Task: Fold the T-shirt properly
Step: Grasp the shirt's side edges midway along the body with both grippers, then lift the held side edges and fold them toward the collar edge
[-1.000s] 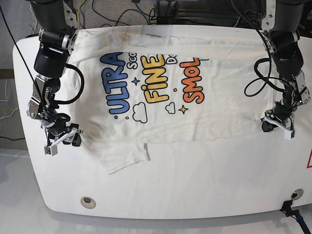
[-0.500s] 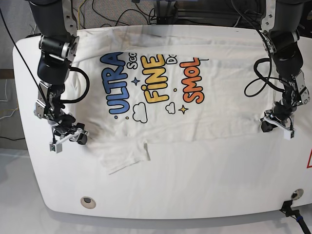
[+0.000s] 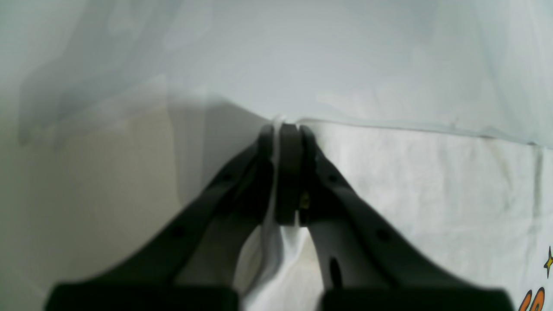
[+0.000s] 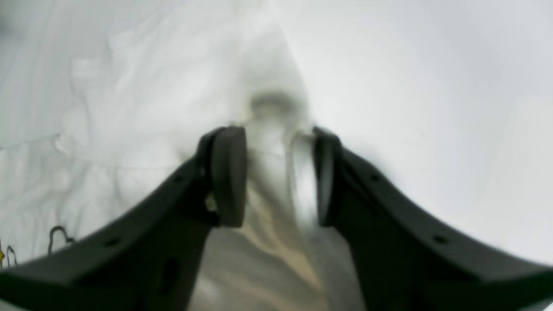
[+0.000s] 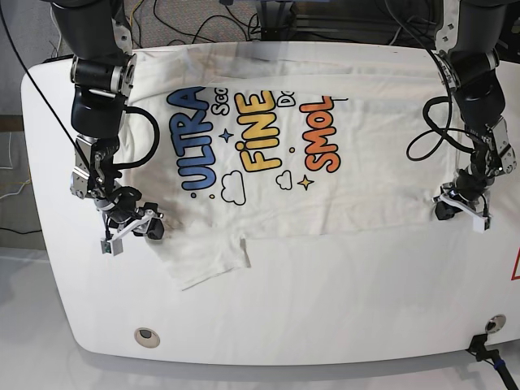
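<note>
The white T-shirt (image 5: 268,138) lies spread on the table (image 5: 341,301), print up, showing blue "ULTRA", yellow "FINE" and orange "SMOL". One sleeve (image 5: 207,260) points toward the front edge. My right gripper (image 5: 130,230) sits at the shirt's edge beside that sleeve. In the right wrist view it (image 4: 276,172) is open, with a raised ridge of the T-shirt (image 4: 268,112) between its fingers. My left gripper (image 5: 461,210) is at the shirt's opposite side edge. The left wrist view shows it (image 3: 281,129) shut on a thin fold of the T-shirt (image 3: 432,181).
Cables (image 5: 203,16) run behind the table's far edge. A round hole (image 5: 145,334) sits near the front left of the table, and a black clamp (image 5: 487,345) at the front right corner. A red sign (image 5: 515,268) shows at the right edge.
My right gripper has slid a short way inward and onto the shirt's edge by the sleeve. The left arm has stayed in place.
</note>
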`<control>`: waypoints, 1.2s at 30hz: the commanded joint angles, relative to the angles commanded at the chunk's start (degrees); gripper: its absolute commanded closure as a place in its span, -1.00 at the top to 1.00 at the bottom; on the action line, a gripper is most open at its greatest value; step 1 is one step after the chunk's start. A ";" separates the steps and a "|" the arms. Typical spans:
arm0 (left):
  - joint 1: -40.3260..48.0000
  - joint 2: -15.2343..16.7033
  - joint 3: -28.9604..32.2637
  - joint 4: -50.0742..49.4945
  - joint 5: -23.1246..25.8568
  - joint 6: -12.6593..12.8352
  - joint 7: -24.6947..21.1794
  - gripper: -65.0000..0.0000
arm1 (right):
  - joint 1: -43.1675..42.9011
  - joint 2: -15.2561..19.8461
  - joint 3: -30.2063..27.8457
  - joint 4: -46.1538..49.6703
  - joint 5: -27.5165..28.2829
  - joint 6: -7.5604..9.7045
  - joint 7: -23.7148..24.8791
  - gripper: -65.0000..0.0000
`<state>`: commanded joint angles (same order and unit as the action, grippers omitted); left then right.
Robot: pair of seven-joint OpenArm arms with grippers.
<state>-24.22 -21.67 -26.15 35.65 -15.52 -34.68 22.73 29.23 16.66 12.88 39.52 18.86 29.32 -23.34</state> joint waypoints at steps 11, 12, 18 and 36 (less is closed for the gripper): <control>3.52 0.09 -0.18 13.10 0.00 0.00 0.09 -1.00 | 0.97 1.14 0.00 0.79 -0.26 0.00 0.00 -1.00; 3.87 0.09 -0.18 14.42 -0.09 0.00 0.09 -1.00 | 0.88 1.23 0.00 2.11 -0.26 0.00 0.00 -1.00; 4.92 -0.18 -0.18 18.99 -4.84 -0.09 2.64 -1.00 | 0.53 1.23 -0.09 9.67 -0.26 0.00 -6.42 -1.00; 15.65 -0.26 -0.18 34.81 -5.98 -0.09 5.19 -1.00 | -15.30 5.45 0.18 46.51 0.00 0.00 -31.21 -1.00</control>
<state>-8.57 -21.93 -26.33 70.46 -21.49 -34.77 27.91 13.93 22.11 13.05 86.02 18.86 29.32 -54.55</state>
